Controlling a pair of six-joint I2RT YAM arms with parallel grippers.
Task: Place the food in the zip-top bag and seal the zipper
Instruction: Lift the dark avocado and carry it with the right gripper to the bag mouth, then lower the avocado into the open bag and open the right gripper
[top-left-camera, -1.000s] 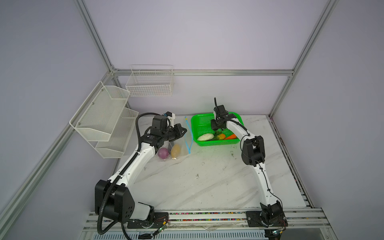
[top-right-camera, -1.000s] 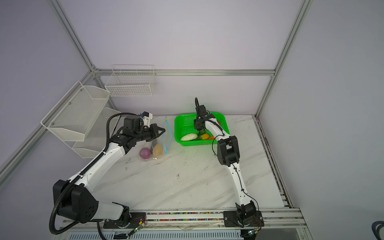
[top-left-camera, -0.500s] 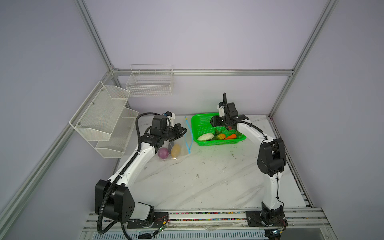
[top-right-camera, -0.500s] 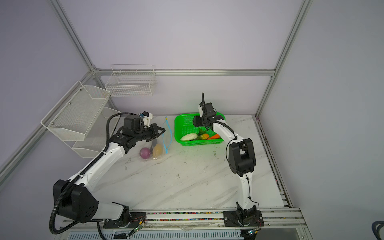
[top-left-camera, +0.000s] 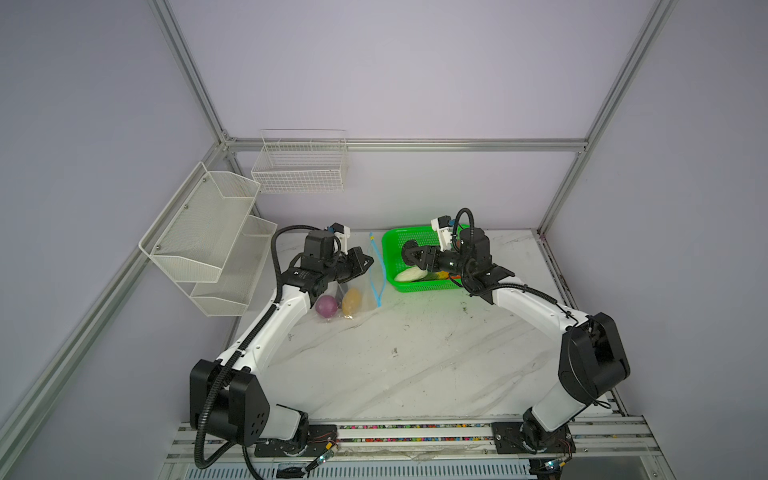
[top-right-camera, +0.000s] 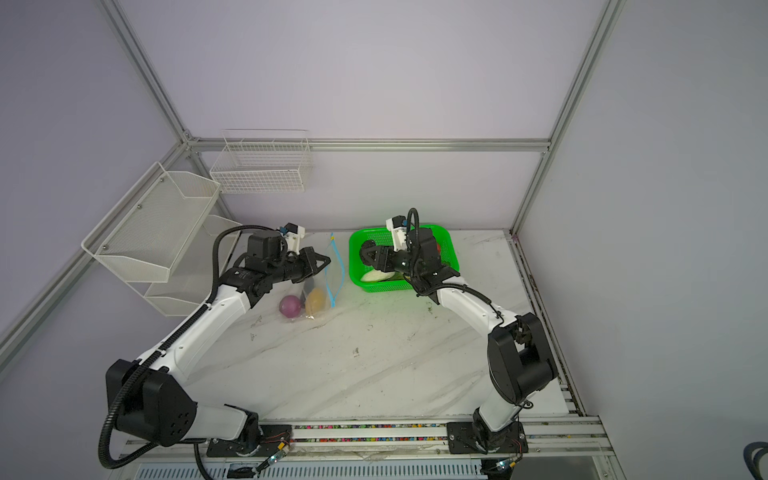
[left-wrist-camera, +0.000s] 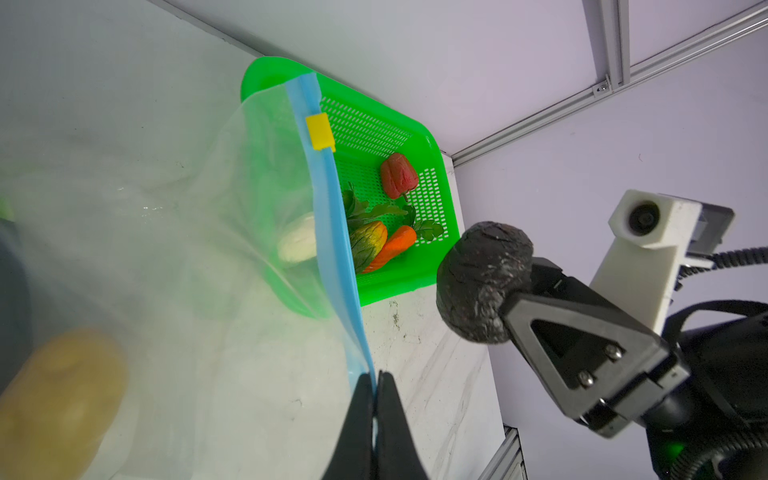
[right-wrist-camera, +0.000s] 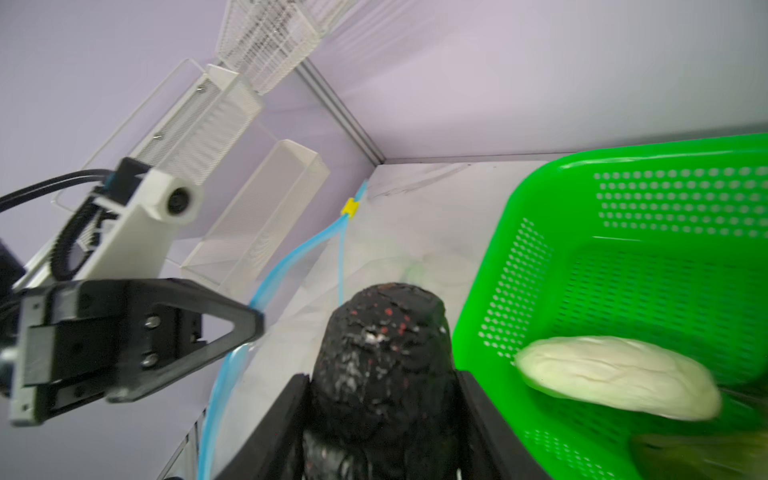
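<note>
**At the basket's bag-side rim: eggplant lifted out and turned toward the open bag**

In both top views the right gripper (top-left-camera: 417, 258) has risen out of the green basket (top-left-camera: 424, 286) and swung left. Its jaws stand roughly half apart, clamped on the dark eggplant (top-left-camera: 408, 252). The left gripper (top-left-camera: 368, 262) has not shifted. Fully closed on the zipper (top-left-camera: 376, 270), it holds up the mouth of the zip-top bag (top-left-camera: 362, 291), with the purple onion (top-left-camera: 326, 306) and potato (top-left-camera: 351, 301) already inside.

From the left wrist, the pinched blue strip runs off to the yellow slider (left-wrist-camera: 320, 132) at its far end, so the mouth is unzipped. The eggplant is near the mouth but clear of it. The red pepper (left-wrist-camera: 399, 176), carrot (left-wrist-camera: 392, 249), corn (left-wrist-camera: 368, 245) and greens (left-wrist-camera: 365, 210) lie in the basket.

From the right wrist, the eggplant sits squarely between both fingers, aimed at the gap between the zipper's two strands. The white oblong (right-wrist-camera: 619, 382) is left in the basket.

The pick looks complete and the carry is under way. This would be the third item bagged; five remain, and sealing has not begun.
</note>
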